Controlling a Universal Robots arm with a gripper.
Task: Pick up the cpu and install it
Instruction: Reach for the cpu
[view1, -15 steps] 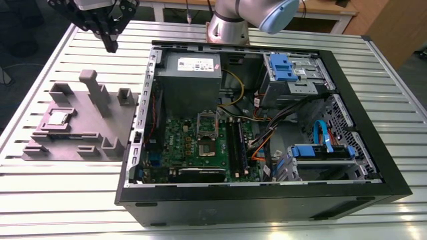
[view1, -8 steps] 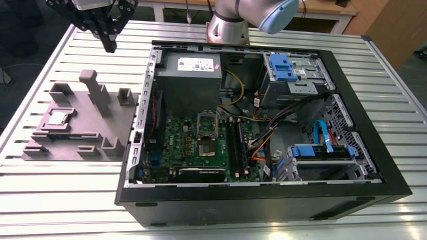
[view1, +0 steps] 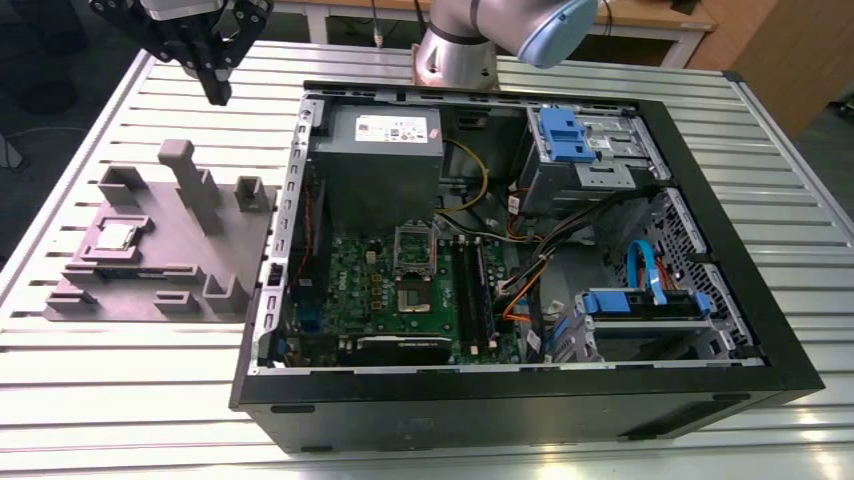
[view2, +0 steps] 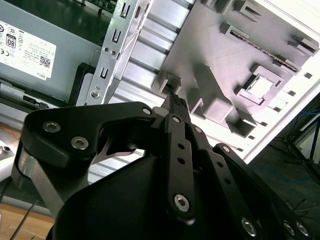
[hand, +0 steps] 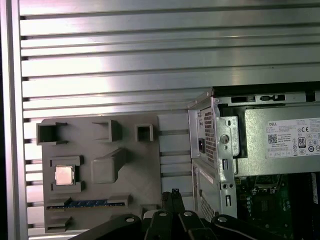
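Observation:
The cpu (view1: 118, 236) is a small silver square lying flat in a recess of the grey block tray (view1: 200, 255) on the exterior view's left. Both wrist views show it in the same recess, the cpu (hand: 64, 175) and the cpu (view2: 260, 86). My gripper (view1: 218, 95) hangs high above the table beyond the tray's far edge, well apart from the chip. Its black fingers (view2: 176, 102) sit pressed together with nothing between them, as the gripper (hand: 173, 193) also shows. The green motherboard (view1: 360, 270) lies inside the open computer case, its square socket (view1: 416, 297) uncovered.
The open black case (view1: 721, 330) takes up the middle and the exterior view's right, with a grey power supply (view1: 380, 150), blue drive brackets (view1: 567, 135) and loose cables (view1: 534, 270). Tall grey posts (view1: 187, 180) rise from the tray. A memory stick (hand: 85, 203) lies in a tray slot.

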